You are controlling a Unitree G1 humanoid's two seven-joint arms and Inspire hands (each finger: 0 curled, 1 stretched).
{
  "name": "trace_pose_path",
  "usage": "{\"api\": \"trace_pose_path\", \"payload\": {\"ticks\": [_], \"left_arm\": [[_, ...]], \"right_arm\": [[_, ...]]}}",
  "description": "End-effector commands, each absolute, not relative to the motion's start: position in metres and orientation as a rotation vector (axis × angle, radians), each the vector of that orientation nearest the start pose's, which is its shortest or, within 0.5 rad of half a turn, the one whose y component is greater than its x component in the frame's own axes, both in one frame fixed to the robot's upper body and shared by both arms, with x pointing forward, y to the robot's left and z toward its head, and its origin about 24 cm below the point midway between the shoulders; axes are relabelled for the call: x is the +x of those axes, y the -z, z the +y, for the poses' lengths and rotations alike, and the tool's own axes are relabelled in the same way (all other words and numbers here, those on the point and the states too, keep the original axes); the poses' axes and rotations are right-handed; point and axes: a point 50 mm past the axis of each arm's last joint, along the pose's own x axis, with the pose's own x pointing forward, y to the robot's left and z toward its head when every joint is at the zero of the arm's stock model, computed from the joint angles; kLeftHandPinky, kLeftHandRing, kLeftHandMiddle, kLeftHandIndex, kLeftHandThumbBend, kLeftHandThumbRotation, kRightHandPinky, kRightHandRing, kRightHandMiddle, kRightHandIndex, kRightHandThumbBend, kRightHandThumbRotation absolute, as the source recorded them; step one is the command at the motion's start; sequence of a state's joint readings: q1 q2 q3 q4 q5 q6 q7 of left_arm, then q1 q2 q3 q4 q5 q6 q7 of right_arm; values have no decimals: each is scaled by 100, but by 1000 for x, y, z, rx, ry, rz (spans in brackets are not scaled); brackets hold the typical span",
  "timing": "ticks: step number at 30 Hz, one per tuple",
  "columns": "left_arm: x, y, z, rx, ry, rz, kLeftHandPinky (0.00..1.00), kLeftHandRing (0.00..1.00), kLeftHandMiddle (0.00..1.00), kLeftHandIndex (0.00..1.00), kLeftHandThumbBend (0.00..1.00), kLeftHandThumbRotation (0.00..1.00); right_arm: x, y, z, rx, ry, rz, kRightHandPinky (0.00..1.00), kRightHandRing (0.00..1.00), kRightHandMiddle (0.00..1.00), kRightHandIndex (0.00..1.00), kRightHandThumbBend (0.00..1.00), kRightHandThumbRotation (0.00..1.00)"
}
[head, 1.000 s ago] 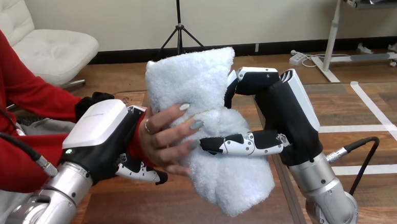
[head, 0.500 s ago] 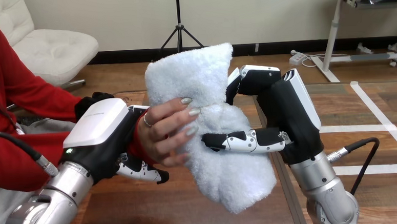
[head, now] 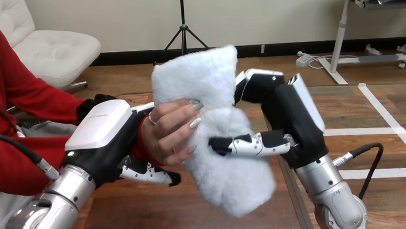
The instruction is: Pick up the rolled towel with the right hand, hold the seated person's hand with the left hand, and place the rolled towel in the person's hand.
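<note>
A white fluffy rolled towel stands almost upright above the table at the view's middle. My right hand is shut on it from the right, thumb across its front and fingers behind its upper part. The person's hand comes from the left and curls its fingers round the towel's left side. My left hand is curled round the person's wrist at the red sleeve, its fingers showing below the wrist.
The wooden table lies below both hands. The person's red-sleeved arm reaches in from the left. A black cable loops beside my right forearm.
The person's fingers have curled tighter round the towel. The towel has stayed nearly in place with my right hand. My left hand has stayed on the wrist.
</note>
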State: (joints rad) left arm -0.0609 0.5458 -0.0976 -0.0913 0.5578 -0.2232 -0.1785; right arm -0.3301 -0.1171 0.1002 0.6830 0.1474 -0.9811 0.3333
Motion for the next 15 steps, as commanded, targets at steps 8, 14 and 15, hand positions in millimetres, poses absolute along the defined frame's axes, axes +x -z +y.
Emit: {"api": "trace_pose_path", "payload": {"ticks": [8, 14, 15], "left_arm": [[254, -102, 184, 1127, 397, -327, 98, 98, 98, 99, 100, 50], [252, -100, 186, 1119, 390, -326, 100, 100, 100, 100, 100, 55], [252, -99, 186, 1119, 389, -327, 100, 100, 100, 100, 100, 56]], "right_arm": [[288, -78, -123, -171, -457, -624, 88, 93, 95, 94, 100, 38], [288, -76, -124, -192, -445, -587, 97, 99, 99, 99, 100, 48], [288, -76, -124, -196, -443, -582, 98, 99, 99, 99, 100, 49]]}}
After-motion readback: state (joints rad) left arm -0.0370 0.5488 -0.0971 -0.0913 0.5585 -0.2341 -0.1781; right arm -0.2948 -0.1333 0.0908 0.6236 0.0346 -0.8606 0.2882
